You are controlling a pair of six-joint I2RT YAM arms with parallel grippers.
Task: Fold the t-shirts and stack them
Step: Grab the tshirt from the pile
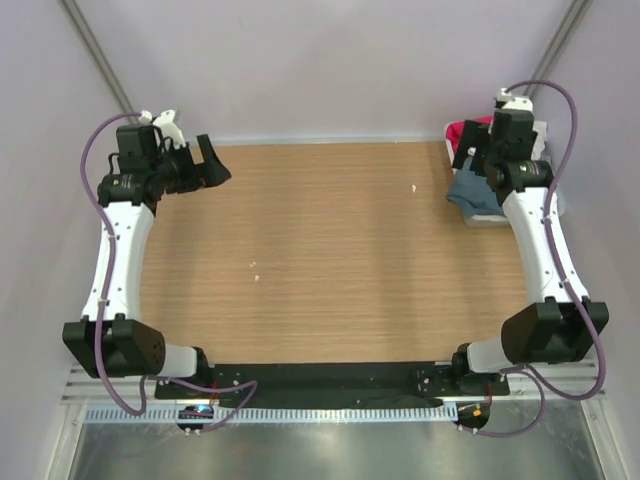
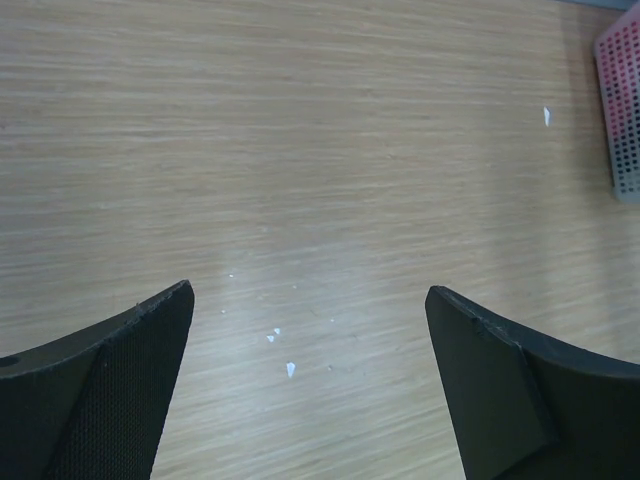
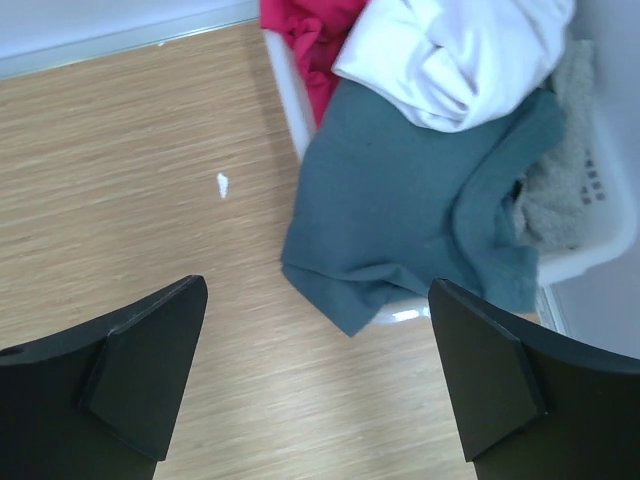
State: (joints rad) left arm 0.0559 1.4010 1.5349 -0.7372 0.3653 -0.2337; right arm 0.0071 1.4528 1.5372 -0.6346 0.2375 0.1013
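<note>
Several t-shirts lie heaped in a white slotted basket at the table's far right. In the right wrist view a slate blue shirt hangs over the basket's rim onto the table, a white shirt lies bunched on top, and a red-pink shirt is at the far side. In the top view the blue shirt and the red-pink one show. My right gripper is open and empty, above the blue shirt's hanging edge. My left gripper is open and empty over bare table at the far left.
The wooden table carries a few white specks. A grey-beige fuzzy cloth lies in the basket beside the blue shirt. The basket's corner shows at the right of the left wrist view. Walls close the table's sides and back.
</note>
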